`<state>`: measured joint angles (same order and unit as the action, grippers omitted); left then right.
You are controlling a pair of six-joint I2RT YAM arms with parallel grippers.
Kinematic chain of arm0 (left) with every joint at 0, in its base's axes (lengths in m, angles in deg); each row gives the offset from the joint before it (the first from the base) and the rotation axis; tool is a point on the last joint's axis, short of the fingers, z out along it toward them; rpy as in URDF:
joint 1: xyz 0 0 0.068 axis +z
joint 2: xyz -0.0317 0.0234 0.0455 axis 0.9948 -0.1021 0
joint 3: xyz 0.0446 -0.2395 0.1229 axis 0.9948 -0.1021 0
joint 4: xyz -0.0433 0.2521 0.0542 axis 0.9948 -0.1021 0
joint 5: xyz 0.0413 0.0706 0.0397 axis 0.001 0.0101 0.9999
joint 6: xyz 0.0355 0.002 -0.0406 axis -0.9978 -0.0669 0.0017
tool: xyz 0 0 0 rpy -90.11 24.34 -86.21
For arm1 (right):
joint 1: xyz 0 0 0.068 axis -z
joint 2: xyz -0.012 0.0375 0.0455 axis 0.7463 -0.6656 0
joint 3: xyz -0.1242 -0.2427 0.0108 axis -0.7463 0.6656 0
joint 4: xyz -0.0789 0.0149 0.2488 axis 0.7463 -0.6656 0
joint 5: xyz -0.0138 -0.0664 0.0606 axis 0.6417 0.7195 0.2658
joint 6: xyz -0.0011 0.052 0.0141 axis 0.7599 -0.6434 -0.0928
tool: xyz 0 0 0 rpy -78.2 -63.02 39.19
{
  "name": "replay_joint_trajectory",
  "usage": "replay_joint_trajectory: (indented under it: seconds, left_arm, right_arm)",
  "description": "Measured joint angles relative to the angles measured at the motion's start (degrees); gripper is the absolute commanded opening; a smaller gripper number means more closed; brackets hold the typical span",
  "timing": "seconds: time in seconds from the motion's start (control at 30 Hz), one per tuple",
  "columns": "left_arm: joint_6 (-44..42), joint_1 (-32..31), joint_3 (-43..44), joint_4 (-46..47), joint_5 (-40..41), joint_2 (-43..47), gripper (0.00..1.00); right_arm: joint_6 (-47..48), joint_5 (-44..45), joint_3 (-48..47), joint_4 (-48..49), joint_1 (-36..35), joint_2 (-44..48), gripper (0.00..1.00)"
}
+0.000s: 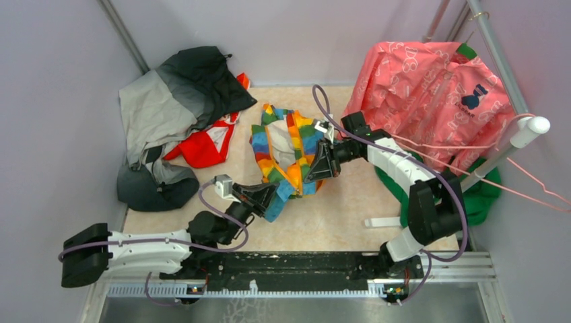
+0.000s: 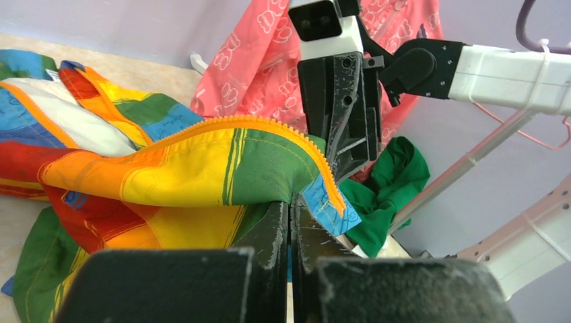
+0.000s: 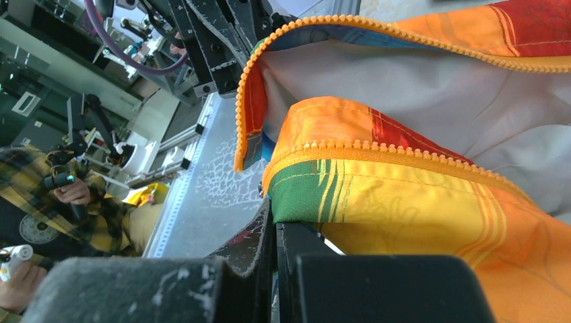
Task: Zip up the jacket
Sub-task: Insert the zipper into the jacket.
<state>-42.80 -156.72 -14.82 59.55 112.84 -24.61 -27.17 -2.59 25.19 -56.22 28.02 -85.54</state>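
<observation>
The rainbow-striped jacket [image 1: 288, 149] lies open in the middle of the table, its pale lining facing up. My left gripper [image 1: 271, 196] is shut on the jacket's near hem corner, with green and blue fabric pinched between the jaws [image 2: 291, 207]. The orange zipper teeth [image 2: 269, 125] run along the edge just above it. My right gripper [image 1: 322, 161] is shut on the other front edge, clamping green and yellow fabric [image 3: 274, 225] just under its zipper row [image 3: 377, 148]. The two grippers face each other a short way apart. No zipper slider can be made out.
A grey-and-black jacket [image 1: 172, 111] and a red garment [image 1: 205, 145] lie at the back left. A pink patterned garment [image 1: 431, 94] hangs on a white rack [image 1: 515, 141] at the right, with green cloth [image 1: 481, 192] below it. A person in plaid [image 3: 60, 202] stands beyond the table's near edge.
</observation>
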Motion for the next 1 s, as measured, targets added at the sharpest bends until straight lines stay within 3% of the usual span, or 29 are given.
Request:
replay_joint_trajectory:
  seconds: [0.5,1.0]
  left_arm:
    - [-4.0,-4.9,3.8,-2.1,11.6,-2.8,0.0]
    - [-6.2,-5.4,5.7,-3.7,16.1,-5.9,0.0]
  right_arm:
    - [0.0,-0.1,-1.5,-1.3,1.2,-1.1,0.0]
    - [1.6,-0.1,-2.1,-3.4,1.3,-2.4,0.0]
